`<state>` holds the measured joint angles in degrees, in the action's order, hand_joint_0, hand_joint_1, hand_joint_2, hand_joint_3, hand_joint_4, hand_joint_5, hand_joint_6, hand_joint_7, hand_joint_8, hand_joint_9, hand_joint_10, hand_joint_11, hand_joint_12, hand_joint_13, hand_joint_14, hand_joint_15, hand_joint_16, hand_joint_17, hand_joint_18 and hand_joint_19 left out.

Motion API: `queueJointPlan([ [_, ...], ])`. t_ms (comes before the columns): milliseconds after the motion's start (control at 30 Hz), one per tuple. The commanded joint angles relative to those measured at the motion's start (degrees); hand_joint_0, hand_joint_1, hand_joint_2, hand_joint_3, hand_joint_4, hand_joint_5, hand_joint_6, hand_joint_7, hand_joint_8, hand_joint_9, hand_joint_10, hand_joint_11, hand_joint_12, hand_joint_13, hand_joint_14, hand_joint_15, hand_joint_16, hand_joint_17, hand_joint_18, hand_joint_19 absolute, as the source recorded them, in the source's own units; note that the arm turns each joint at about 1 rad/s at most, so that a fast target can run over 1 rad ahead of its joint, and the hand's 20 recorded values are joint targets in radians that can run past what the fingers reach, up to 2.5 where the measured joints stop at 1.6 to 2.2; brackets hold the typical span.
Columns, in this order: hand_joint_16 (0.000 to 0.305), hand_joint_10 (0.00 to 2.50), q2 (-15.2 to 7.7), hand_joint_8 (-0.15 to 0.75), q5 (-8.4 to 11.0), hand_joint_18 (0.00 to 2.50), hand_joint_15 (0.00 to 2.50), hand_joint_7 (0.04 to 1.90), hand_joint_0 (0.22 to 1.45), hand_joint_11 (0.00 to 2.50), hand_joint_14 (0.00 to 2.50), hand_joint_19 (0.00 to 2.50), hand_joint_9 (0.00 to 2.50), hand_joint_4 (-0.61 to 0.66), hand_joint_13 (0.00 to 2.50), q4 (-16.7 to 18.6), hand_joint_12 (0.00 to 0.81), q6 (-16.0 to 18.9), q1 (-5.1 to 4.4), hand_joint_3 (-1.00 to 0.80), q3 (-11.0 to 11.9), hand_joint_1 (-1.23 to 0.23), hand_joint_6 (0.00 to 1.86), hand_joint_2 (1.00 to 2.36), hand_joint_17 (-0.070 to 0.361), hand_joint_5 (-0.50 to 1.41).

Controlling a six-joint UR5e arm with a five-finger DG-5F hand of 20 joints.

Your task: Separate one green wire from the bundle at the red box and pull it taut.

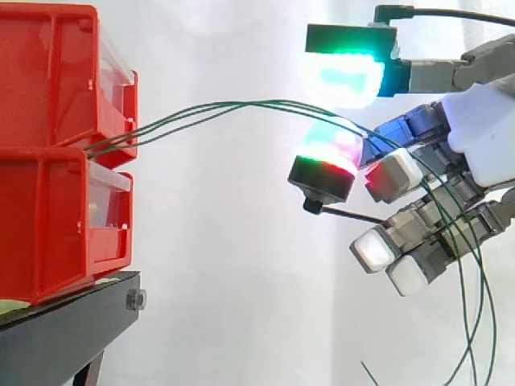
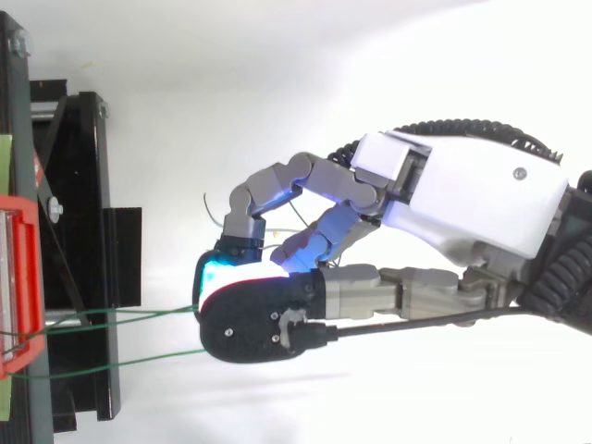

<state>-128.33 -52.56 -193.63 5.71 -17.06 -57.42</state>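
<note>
Though not yet clamped on anything, noted hand (image 1: 491, 137) out in front of red box (image 1: 48, 217), pads (image 1: 346, 76) apart — green wires (image 1: 241, 104) running from box between them, all together. Risk on closing: pinching whole bundle, not one wire.

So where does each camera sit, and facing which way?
Side view: beside the work, at its height, looking level across at the red bins and green wires; the hand is at the right.
Top view: above, looking straight down on the black stand; the hand extends from the right edge.
Both show the red bins, green wires and hand.
</note>
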Motion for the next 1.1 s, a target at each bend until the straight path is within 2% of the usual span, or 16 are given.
queueJointPlan([
  [0, 0.050, 0.02, 0.0, 0.250, 0.00, 0.65, 0.62, 1.05, 0.59, 0.92, 0.02, 0.62, 1.23, 0.07, 0.87, 0.1, 0.357, 0.0, 0.10, -0.36, -0.1, -0.50, 0.88, 1.01, 0.113, -0.15],
  [167, 0.057, 0.02, 0.0, 0.271, 0.00, 0.70, 0.61, 1.04, 0.59, 0.91, 0.02, 0.59, 1.24, 0.09, 0.90, 0.0, 0.386, 0.0, 0.10, -0.25, -0.1, -0.67, 0.89, 1.01, 0.127, -0.14],
  [333, 0.051, 0.02, 0.0, 0.243, 0.00, 0.66, 0.62, 1.02, 0.57, 0.93, 0.02, 0.62, 1.20, 0.09, 0.88, -0.1, 0.360, 0.0, 0.01, -0.35, 0.0, -0.70, 0.89, 1.01, 0.115, -0.16],
  [533, 0.052, 0.02, 0.0, 0.247, 0.00, 0.67, 0.62, 1.01, 0.54, 0.92, 0.02, 0.61, 1.21, 0.09, 0.89, -0.1, 0.364, 0.0, 0.10, -0.46, 0.0, -0.65, 0.89, 1.00, 0.118, -0.16],
  [967, 0.052, 0.02, 0.0, 0.249, 0.00, 0.68, 0.62, 0.99, 0.55, 0.93, 0.02, 0.62, 1.22, 0.09, 0.90, 0.0, 0.361, 0.0, 0.01, -0.45, 0.0, -0.65, 0.89, 1.00, 0.117, -0.16],
  [1067, 0.053, 0.02, 0.0, 0.249, 0.00, 0.69, 0.63, 1.00, 0.53, 0.92, 0.02, 0.62, 1.23, 0.09, 0.91, -0.1, 0.363, 0.0, 0.01, -0.48, 0.0, -0.52, 0.88, 1.00, 0.119, -0.15],
])
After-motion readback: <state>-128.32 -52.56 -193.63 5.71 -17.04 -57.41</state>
